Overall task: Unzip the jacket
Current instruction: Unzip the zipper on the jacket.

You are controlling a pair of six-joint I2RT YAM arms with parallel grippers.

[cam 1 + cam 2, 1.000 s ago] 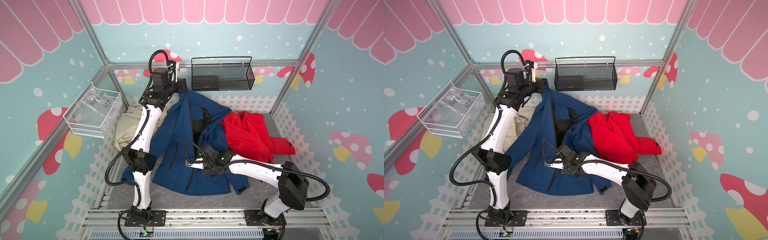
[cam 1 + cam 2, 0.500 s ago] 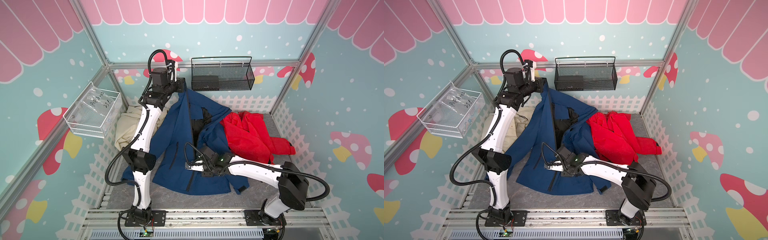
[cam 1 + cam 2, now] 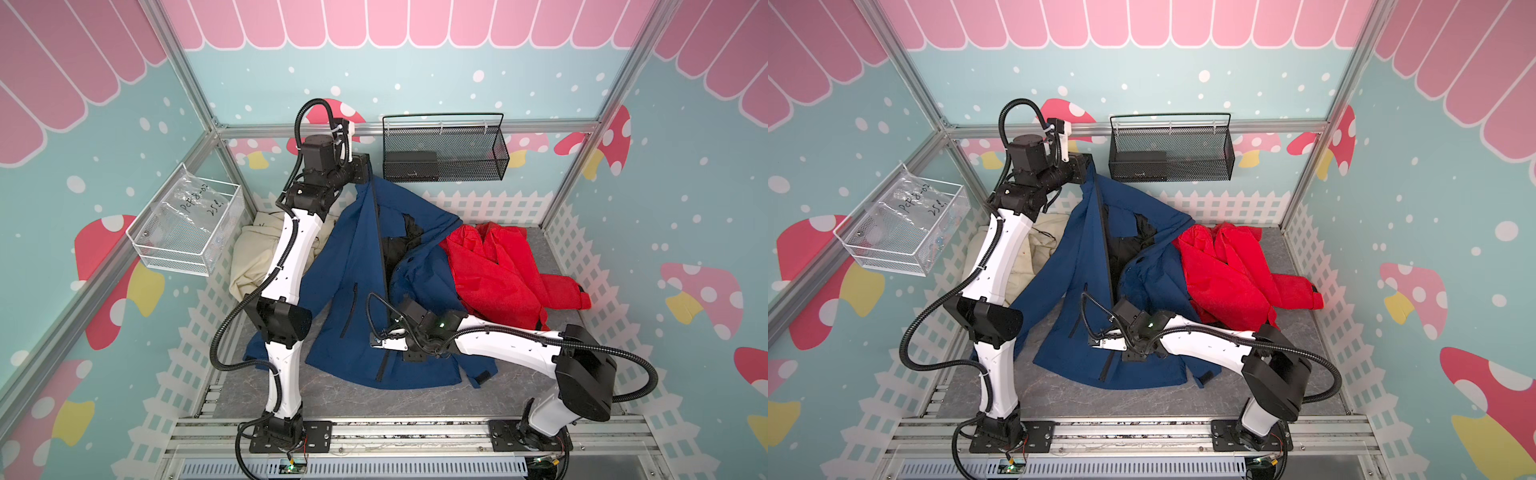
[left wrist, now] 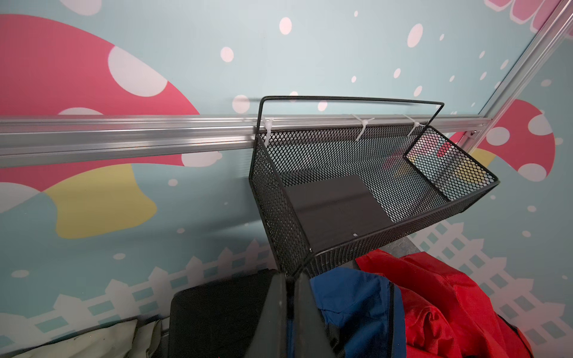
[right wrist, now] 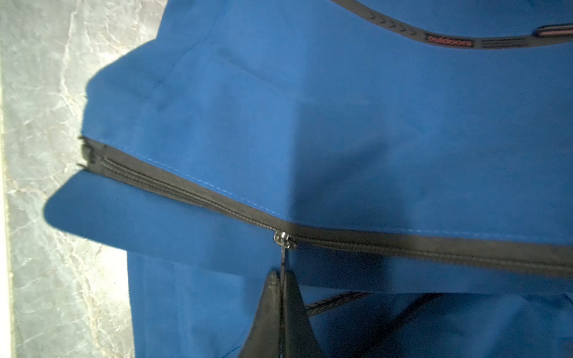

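The blue jacket (image 3: pixel 357 257) sprawls on the grey mat (image 3: pixel 415 399). The left gripper (image 4: pixel 290 279) pinches its raised collar edge, and the right gripper (image 5: pixel 280 276) is clamped on the zipper pull (image 5: pixel 283 257), low on the front. Black trim (image 5: pixel 449 40) reads "outdoors".

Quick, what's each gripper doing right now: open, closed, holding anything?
Left gripper: closed, holding the blue jacket up by its top edge.
Right gripper: closed, pinching the zipper pull.

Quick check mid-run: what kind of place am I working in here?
Probably a staged robot test cell, not a real room: an aluminium frame carries printed mushroom walls, and the left arm and right arm bolt to a rail.
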